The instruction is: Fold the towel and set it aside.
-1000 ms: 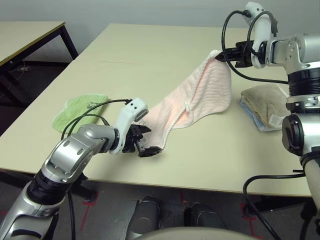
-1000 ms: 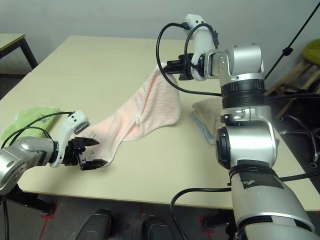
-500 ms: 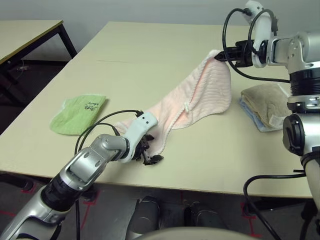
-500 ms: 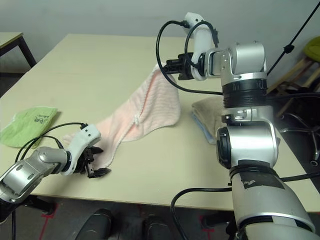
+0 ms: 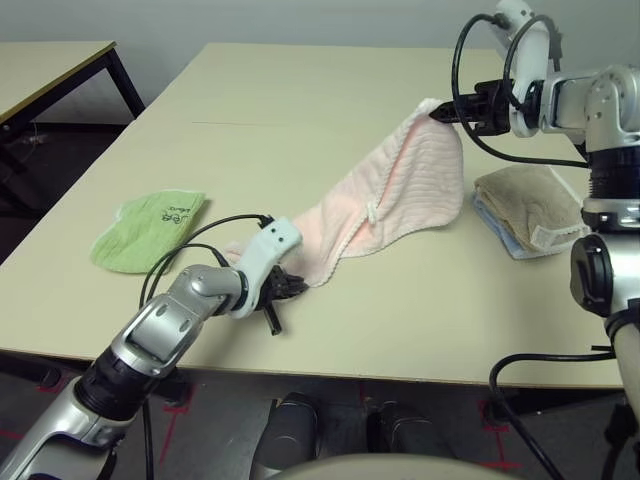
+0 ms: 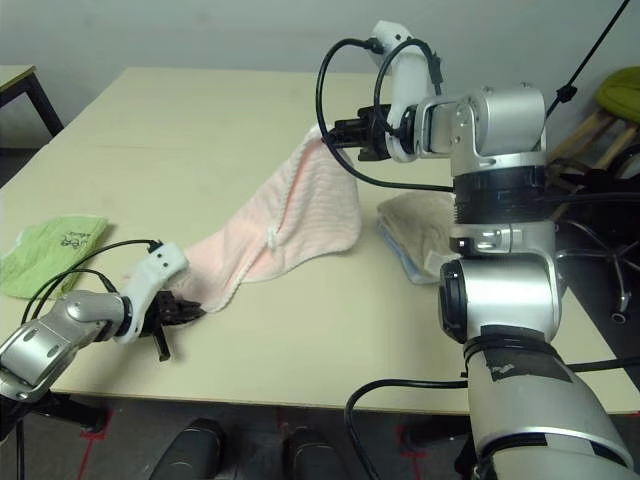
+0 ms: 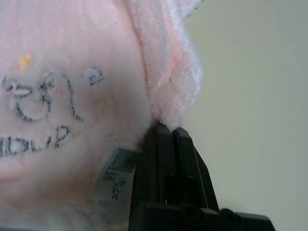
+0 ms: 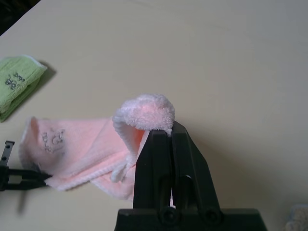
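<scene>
The fingers of the left gripper are pressed together on the near corner of the towel, low against the desk; the left wrist view shows the black fingers closed on the corded edge, with the dark lettering and the white label just beside them. The fingers of the right gripper are pinched on the opposite, far corner, held up well above the desk, and the right wrist view shows a pink fold bulging over their tips.

Between the two pairs of fingers the towel hangs as one long slanted band, its long axis running from the left fingers up and away to the right fingers. Its middle sags onto the desk, and the small loop dangles from the edge partway along.

Judged from this, both ends are held and the fold itself is not yet made; the next move likely calls for drawing the near held corner away from the other along that axis. The beige towel lies just below the right fingers, and the green cloth sits off to the outer side of the left fingers, apart from the towel
</scene>
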Motion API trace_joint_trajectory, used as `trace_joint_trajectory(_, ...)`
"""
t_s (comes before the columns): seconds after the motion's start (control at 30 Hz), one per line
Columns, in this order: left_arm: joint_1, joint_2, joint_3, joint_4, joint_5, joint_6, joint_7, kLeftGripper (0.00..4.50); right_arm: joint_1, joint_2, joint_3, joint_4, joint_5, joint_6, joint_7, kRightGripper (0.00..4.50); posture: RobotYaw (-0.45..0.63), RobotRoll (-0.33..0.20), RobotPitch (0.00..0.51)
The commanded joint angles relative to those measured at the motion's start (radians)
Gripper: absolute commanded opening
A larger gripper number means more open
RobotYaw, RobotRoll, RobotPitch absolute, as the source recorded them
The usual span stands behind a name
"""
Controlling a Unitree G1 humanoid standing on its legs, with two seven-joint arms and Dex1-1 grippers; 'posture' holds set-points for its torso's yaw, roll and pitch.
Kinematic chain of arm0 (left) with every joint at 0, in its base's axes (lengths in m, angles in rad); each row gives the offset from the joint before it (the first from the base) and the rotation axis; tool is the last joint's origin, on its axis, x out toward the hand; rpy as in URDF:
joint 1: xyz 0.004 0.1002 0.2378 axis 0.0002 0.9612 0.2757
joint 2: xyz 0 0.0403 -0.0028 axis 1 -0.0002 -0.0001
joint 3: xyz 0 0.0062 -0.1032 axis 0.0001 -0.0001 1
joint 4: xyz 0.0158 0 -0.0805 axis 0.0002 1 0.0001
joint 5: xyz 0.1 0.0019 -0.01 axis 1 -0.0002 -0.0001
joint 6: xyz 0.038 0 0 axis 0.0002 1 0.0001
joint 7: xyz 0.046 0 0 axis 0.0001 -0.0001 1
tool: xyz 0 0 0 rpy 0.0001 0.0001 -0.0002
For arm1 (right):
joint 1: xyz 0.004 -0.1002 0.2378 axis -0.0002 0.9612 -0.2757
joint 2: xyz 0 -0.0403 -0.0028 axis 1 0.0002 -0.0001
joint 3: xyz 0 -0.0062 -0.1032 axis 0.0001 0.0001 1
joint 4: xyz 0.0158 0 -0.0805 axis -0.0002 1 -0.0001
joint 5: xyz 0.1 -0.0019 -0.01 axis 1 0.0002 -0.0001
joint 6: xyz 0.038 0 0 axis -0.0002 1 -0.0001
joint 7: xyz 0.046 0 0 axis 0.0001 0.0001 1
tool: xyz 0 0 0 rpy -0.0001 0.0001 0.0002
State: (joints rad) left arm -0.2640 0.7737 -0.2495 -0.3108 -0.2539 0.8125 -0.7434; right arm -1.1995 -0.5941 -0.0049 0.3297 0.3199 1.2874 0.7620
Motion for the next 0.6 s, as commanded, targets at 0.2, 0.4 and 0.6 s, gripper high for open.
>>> trace_joint_trajectory(0.2,-0.016,0.155,0.147,-0.054,-0.2,0.126,-0.223,0.02,0.191,-0.173,0.044,-0.227,0.124,0.117,0.1,0.0,0.15,0.0,0.124)
trace_joint_trajectory(0.4,-0.202,0.249,0.138,0.108,-0.219,0.08,-0.395,0.02,0.358,-0.318,0.174,-0.294,0.154,-0.092,0.333,0.0,0.14,0.0,0.114)
trace_joint_trajectory(0.6,-0.537,0.173,0.018,0.543,-0.018,-0.168,-0.465,0.02,0.32,-0.143,0.23,0.078,-0.055,-0.593,0.26,0.0,0.13,0.0,0.111)
